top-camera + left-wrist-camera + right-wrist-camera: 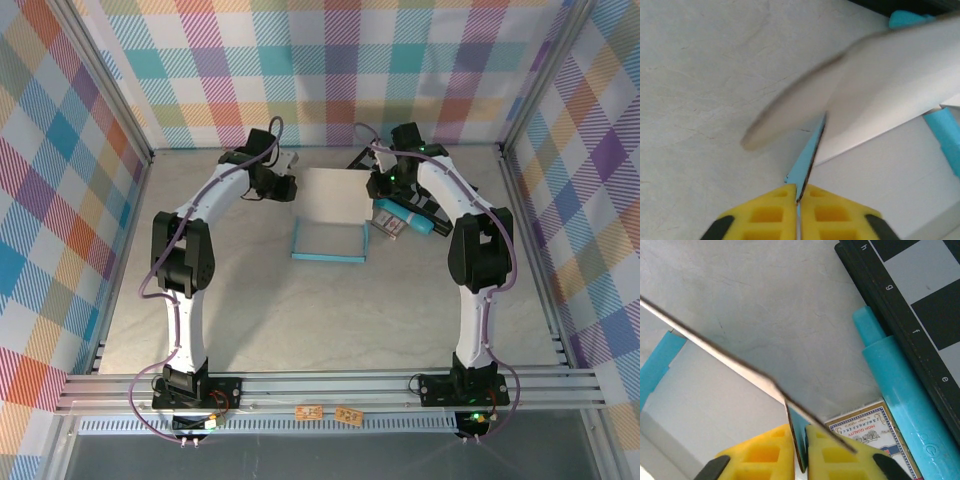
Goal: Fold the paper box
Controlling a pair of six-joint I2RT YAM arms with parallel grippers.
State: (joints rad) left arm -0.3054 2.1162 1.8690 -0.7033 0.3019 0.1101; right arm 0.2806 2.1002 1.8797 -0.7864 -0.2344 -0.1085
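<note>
The paper box (331, 200) lies open at mid-table, a grey-white panel held up at its back, with teal strips low along its front edge (328, 256). My left gripper (290, 187) sits at its left edge. In the left wrist view the yellow fingers (770, 212) of the left gripper (798, 194) are shut on a thin teal flap (807, 159) of the box. My right gripper (379, 190) is at the box's right edge. Seen from the right wrist, the right gripper (800, 436) is shut on another teal flap (799, 426), with a grey-white panel (700, 405) to its left.
A slim teal tube (900, 390) and a printed card packet (867, 429) lie just right of the box (400, 220). A black-and-grey checkerboard (920, 295) lies beyond them. Aluminium rails and plaid walls (60, 200) enclose the table.
</note>
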